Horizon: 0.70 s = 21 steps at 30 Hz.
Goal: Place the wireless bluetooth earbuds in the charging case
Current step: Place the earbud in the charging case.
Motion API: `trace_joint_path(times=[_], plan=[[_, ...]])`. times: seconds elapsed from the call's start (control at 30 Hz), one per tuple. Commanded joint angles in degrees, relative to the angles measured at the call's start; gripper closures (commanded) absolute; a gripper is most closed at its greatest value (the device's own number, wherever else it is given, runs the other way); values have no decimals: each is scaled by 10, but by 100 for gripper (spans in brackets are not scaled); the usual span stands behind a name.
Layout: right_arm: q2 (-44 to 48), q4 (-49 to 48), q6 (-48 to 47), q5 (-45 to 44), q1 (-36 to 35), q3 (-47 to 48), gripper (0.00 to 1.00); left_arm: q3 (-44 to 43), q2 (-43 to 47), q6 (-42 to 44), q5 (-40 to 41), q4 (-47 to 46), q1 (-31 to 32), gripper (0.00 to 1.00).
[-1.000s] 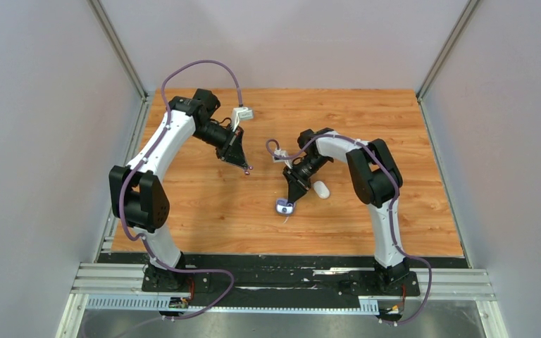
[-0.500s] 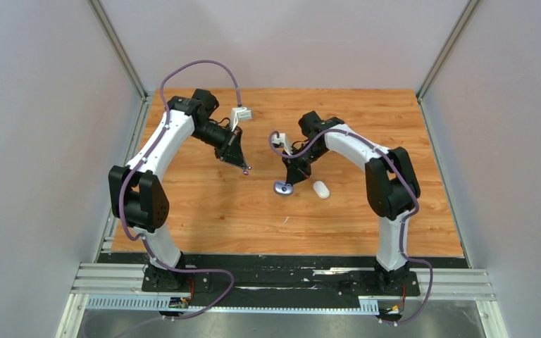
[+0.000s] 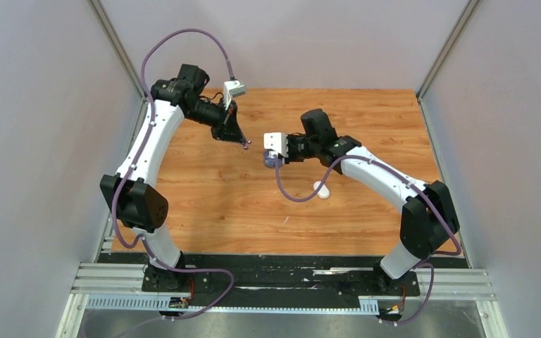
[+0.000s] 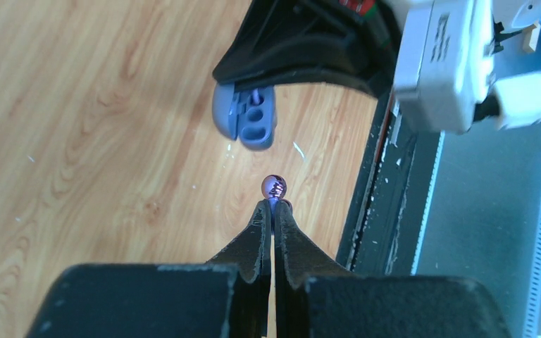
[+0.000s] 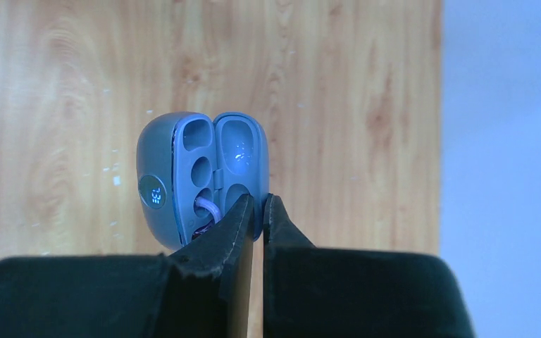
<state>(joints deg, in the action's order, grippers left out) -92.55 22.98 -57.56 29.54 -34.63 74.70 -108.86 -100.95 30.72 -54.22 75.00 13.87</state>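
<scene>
My left gripper [image 4: 275, 204] is shut on a dark purple earbud [image 4: 275, 186] and holds it in the air; in the top view it [image 3: 245, 144] hangs over the back left of the table. My right gripper [image 5: 258, 201] is shut on the lid edge of the open grey-purple charging case [image 5: 201, 176], which it holds off the table [image 3: 270, 162]. One purple earbud [image 5: 204, 211] sits in a lower slot; the other slots show empty. In the left wrist view the case [image 4: 248, 116] hangs just beyond the held bud. The white earbuds are not in view.
A closed white pebble-shaped case [image 3: 322, 190] lies on the wooden table [image 3: 204, 204] under the right forearm. Grey walls enclose the table on three sides. The black base rail [image 3: 282, 271] runs along the near edge.
My right gripper has lifted the purple case off the table and carried it back and left, towards the left gripper. My left arm has risen and moved back a little with the bud.
</scene>
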Motion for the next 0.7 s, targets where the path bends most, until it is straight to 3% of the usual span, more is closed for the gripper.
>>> trace_joint_path(times=[0.0,0.23,0.67], plan=[[36,-177,-71,-77,-24,-32,100,-17,26,-11,-25,-34,-1,100],[46,-245,-111,-124,-48,-32,100,90,96,-98,-7,-229,9,100],[46,-243,-133,-120,-62,-23,100,125,110,-90,78,-286,55,100]])
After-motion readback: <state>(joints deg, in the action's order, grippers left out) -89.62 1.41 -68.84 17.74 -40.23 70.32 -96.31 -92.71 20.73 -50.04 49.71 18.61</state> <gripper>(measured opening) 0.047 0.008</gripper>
